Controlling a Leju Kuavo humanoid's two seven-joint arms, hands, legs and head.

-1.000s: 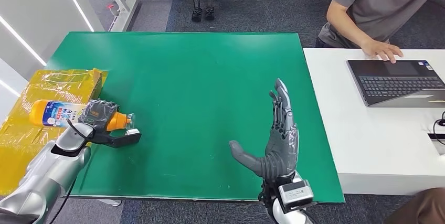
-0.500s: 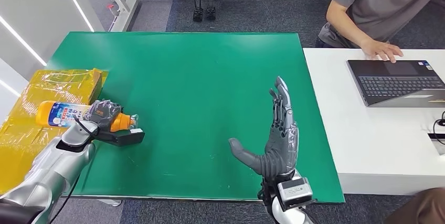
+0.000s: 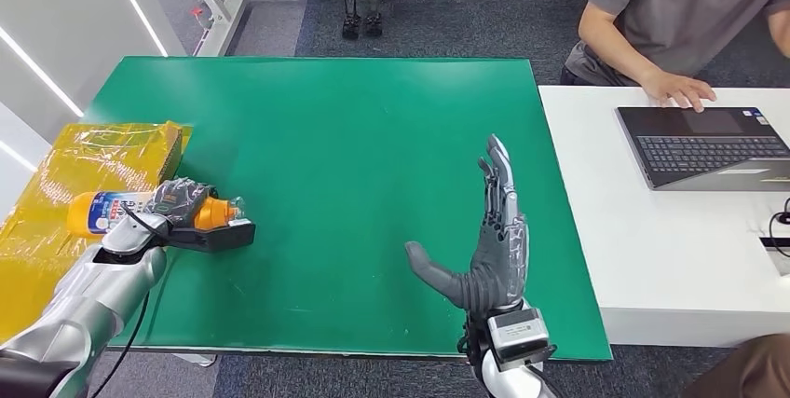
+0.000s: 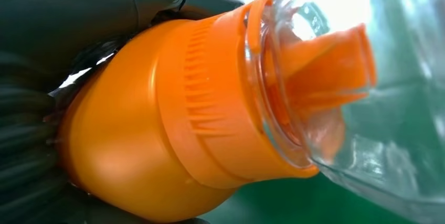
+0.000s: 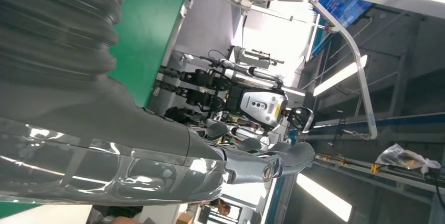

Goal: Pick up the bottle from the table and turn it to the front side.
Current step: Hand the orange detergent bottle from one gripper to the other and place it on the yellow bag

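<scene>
Fingers (image 3: pixel 186 195) of the left hand (image 3: pixel 177 204) are wrapped around the bottle (image 3: pixel 110 209), which lies on its side over the left edge of the green table (image 3: pixel 354 137), orange cap (image 4: pixel 210 103) pointing right. A yellow wrapped box (image 3: pixel 102 151) sits under the bottle's left end. Near the front edge, the right hand (image 3: pixel 489 249) stands upright, fingers spread, holding nothing. Farther right, a person's hand (image 3: pixel 680 89) rests by a laptop (image 3: pixel 703 146) on a white desk (image 3: pixel 652 249).

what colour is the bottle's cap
Orange, under a clear cover; the bottle's cap shows best in the left wrist view.
</scene>
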